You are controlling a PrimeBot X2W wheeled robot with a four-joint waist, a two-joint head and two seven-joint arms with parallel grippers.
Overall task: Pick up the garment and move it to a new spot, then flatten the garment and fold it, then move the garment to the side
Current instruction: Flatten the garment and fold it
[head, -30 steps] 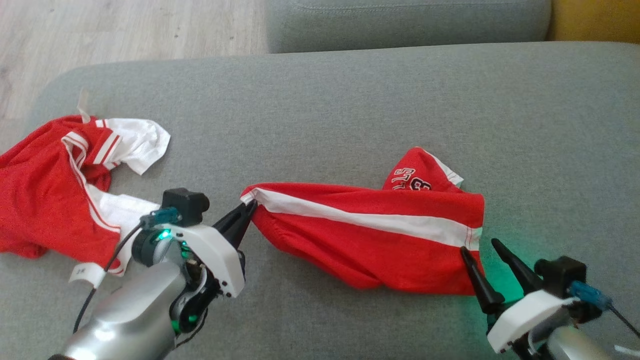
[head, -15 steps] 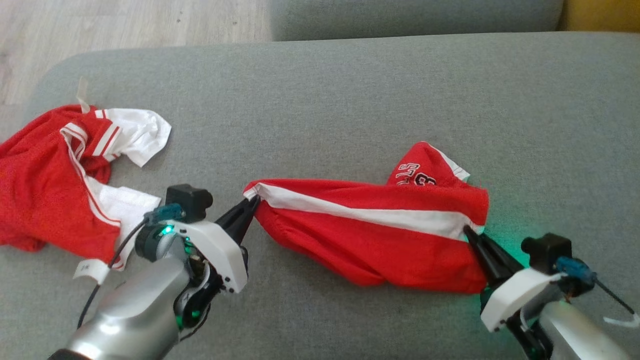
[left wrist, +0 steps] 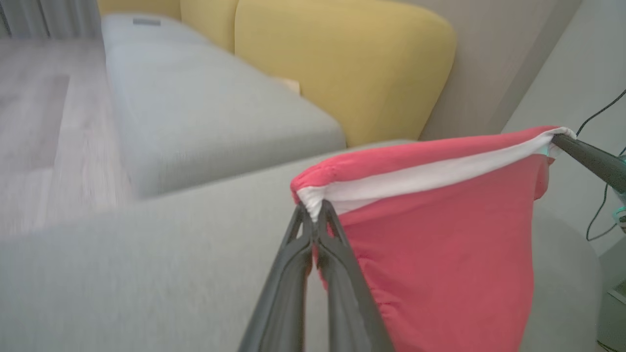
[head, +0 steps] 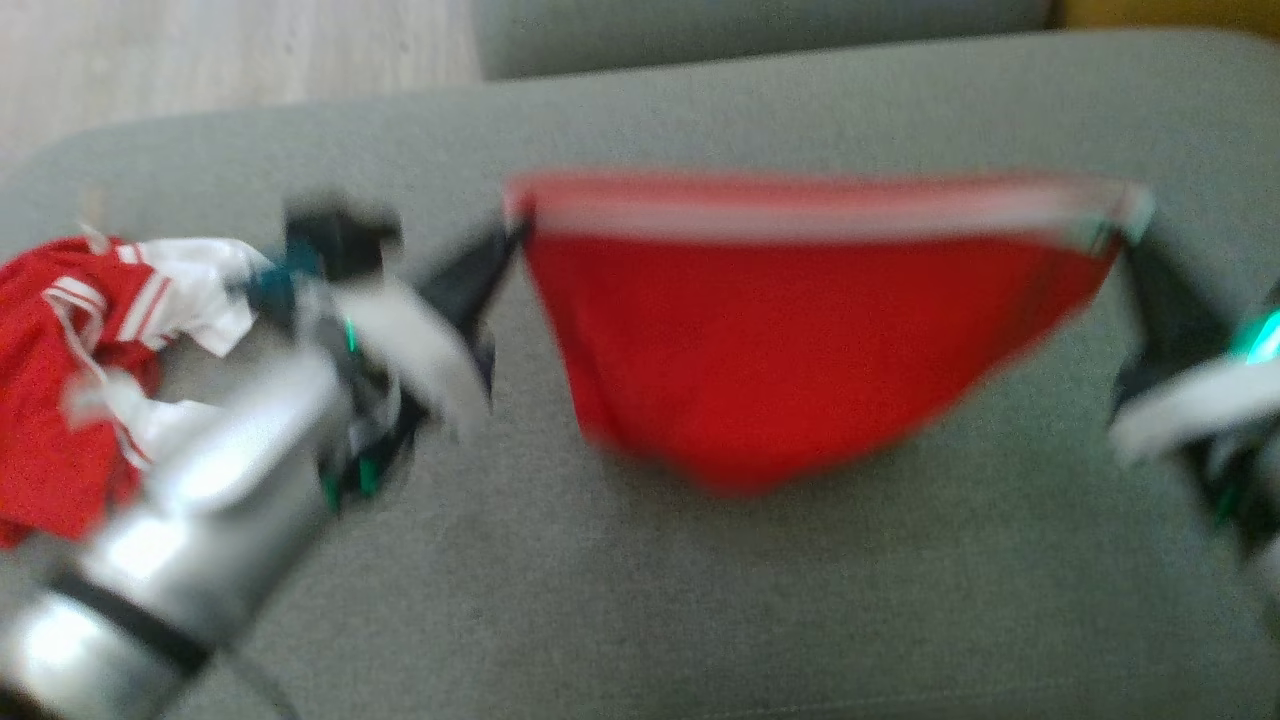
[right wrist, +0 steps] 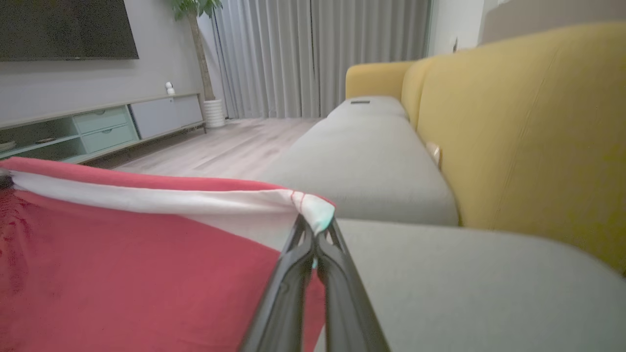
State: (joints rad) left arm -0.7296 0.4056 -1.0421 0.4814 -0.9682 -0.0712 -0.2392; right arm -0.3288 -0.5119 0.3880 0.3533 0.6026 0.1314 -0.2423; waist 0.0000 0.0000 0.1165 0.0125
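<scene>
A: Two holds on the garment [head: 800, 330]?
B: Yes. Left gripper [left wrist: 313, 217] is clamped on one end of its white band, right gripper [right wrist: 315, 234] on the other end.
A: Where is it?
B: Hanging taut between them above the grey sofa [head: 800, 600], seemingly off the seat. Head view is blurred.
A: Why the ends?
B: Probably so it spreads open for carrying and laying flat. Red cloth [head: 60, 400] lies well apart, left.

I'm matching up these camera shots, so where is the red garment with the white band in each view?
Head view: red garment, upper centre.
Left wrist view: right of centre.
Right wrist view: lower left.
Shared landmark: its white band along the top edge.
</scene>
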